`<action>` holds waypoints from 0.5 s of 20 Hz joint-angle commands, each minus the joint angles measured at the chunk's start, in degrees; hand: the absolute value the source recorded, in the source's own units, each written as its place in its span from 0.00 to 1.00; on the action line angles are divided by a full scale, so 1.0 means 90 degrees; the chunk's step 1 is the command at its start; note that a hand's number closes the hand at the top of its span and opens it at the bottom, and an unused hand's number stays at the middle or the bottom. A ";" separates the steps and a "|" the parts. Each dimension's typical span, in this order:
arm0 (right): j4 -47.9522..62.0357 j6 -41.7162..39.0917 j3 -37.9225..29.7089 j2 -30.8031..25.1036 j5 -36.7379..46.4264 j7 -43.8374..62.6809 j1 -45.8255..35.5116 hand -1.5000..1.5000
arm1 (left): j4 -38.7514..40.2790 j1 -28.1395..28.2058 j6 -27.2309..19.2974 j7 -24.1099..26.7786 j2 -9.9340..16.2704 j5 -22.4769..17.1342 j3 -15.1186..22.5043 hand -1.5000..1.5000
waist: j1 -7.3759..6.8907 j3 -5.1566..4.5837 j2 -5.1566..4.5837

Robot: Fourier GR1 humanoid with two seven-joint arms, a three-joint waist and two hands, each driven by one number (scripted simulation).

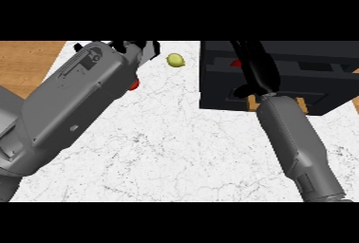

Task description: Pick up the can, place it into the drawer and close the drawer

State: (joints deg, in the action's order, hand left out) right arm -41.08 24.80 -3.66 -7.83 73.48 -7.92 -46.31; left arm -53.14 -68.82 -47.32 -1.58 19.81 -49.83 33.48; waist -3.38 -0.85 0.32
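A small yellow-green fruit [175,60], rounded like a lemon or lime, lies on the white marbled counter [168,142] near the top edge, between the left hand [136,50] and the black drawer [224,85]. A red object [134,85] shows only as a sliver beside the left forearm [70,104] — the arm covers the rest, so its shape cannot be made out. Bare wood floor [24,61] appears at upper left beyond the counter.

The left forearm is a broad grey casing lying diagonally across the left side, blocking much of that area. Its black hand sits at the top edge, fingers cut off by the frame; whether they are straight or curled cannot be told.

The right forearm [298,147] rises from the lower right to the drawer. The right hand [258,71] is black against the black box — its fingers reach over and into the drawer, but their spread cannot be read. A small red patch [236,62] shows just beside the hand inside the drawer; it may be the can, though too little is visible to confirm. Two tan blocks [303,103] sit at the drawer's near edge, either side of the wrist.
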 commanded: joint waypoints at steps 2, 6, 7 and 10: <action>0.1249 0.0656 -0.0377 -0.0080 0.0041 0.0085 -0.0583 0.00 | -0.0459 0.0261 -0.0116 -0.0168 0.0080 0.0098 0.0013 0.00 | -0.0077 0.0106 -0.0142; 0.1820 0.1318 -0.0423 0.0057 0.0229 0.0203 -0.0831 0.00 | -0.0554 0.0203 0.0081 -0.0309 0.0424 0.0139 -0.0179 0.00 | -0.0066 0.0106 -0.0167; 0.1960 0.1264 -0.0537 -0.0166 0.0116 -0.0023 -0.0924 0.00 | -0.0726 0.0154 -0.0081 -0.0552 0.0425 0.0196 -0.0029 0.00 | -0.0087 0.0109 -0.0151; 0.2294 0.1638 -0.0644 -0.0157 0.0165 0.0105 -0.1175 0.00 | -0.0928 0.0581 0.0013 -0.0305 0.0478 0.0274 -0.0078 0.00 | -0.0132 0.0107 -0.0178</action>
State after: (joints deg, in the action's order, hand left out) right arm -25.52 35.29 -8.16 -9.25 74.59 -7.63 -55.29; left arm -59.31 -65.60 -47.58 -4.12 22.82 -48.21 32.81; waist -4.29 -0.37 -0.59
